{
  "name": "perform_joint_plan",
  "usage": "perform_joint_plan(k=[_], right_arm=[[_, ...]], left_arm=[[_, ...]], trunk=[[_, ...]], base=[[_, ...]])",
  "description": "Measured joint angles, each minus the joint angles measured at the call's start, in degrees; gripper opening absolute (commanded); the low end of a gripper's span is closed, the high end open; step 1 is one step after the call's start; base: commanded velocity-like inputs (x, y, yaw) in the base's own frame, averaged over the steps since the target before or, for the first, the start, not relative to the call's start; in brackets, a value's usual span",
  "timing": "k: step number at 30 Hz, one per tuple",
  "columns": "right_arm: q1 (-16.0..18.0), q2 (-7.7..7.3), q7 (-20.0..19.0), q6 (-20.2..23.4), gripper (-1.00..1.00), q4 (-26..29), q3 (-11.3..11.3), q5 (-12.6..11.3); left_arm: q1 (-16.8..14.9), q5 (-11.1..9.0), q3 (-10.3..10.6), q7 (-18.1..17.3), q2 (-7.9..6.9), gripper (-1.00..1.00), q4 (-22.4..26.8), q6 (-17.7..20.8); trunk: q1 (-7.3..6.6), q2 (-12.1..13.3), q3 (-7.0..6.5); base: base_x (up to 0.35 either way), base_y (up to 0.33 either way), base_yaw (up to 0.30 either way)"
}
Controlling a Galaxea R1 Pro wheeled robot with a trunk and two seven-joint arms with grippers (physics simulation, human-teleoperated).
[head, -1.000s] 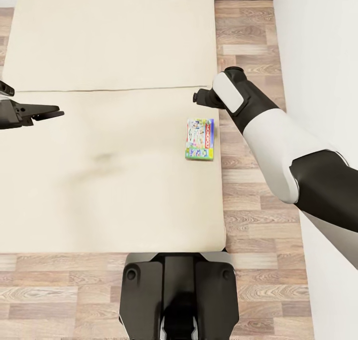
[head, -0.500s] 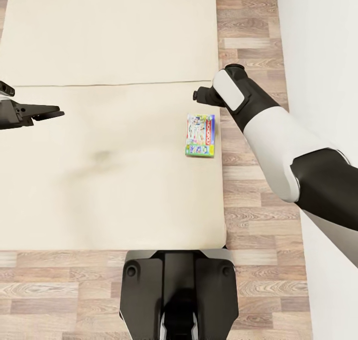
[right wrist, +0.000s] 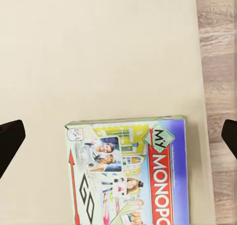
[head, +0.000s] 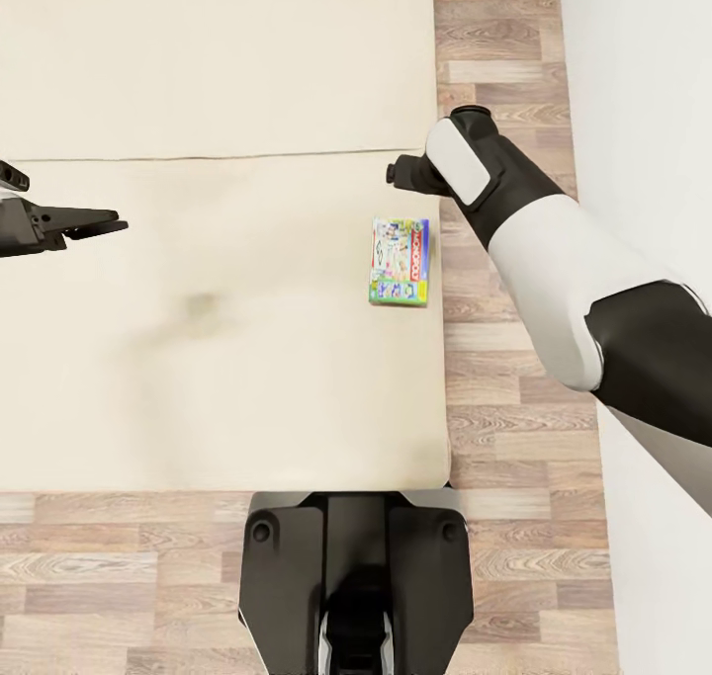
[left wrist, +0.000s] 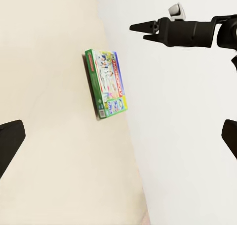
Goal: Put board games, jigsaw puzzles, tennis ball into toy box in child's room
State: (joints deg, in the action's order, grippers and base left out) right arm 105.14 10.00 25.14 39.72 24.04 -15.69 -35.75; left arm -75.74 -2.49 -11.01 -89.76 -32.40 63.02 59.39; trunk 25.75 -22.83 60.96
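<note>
A green-edged Monopoly board game (head: 400, 261) lies flat on the beige bed (head: 198, 398), close to its right edge. My right gripper (head: 399, 174) hovers just beyond the box's far end and is open. In the right wrist view the box (right wrist: 129, 171) lies below, between the dark fingertips (right wrist: 10, 141), which stand wide apart. My left gripper (head: 99, 224) hangs over the left side of the mattress, far from the box, open and empty. The left wrist view looks across the mattress at the box (left wrist: 106, 83) and the right gripper (left wrist: 139, 31).
A strip of wood plank floor (head: 499, 72) runs between the bed's right edge and a white wall (head: 643, 72). My dark base (head: 356, 576) stands against the near edge of the bed. A faint shadow (head: 203, 306) marks the mattress left of the box.
The whole view has slid slightly, so the camera has moved. Both arms keep about the same pose, and the box has not moved on the bed.
</note>
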Motion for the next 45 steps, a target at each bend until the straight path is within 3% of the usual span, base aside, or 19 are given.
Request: perform_joint_plan(k=[14, 45], right_arm=[[0.92, 0.0, 0.0, 0.44, 1.0, -0.07, -0.57, 1.23], [0.92, 0.0, 0.01, -0.39, 1.0, 0.45, -0.62, 1.24]], left_arm=[[0.0, 0.0, 0.0, 0.0, 0.0, 1.0, 0.0, 0.0], [0.0, 0.01, 0.09, 0.0, 0.0, 1.0, 0.0, 0.0]], trunk=[[0.0, 0.0, 1.3], [0.0, 0.0, 4.17]], base=[[0.0, 0.0, 0.0], [0.0, 0.0, 0.0]])
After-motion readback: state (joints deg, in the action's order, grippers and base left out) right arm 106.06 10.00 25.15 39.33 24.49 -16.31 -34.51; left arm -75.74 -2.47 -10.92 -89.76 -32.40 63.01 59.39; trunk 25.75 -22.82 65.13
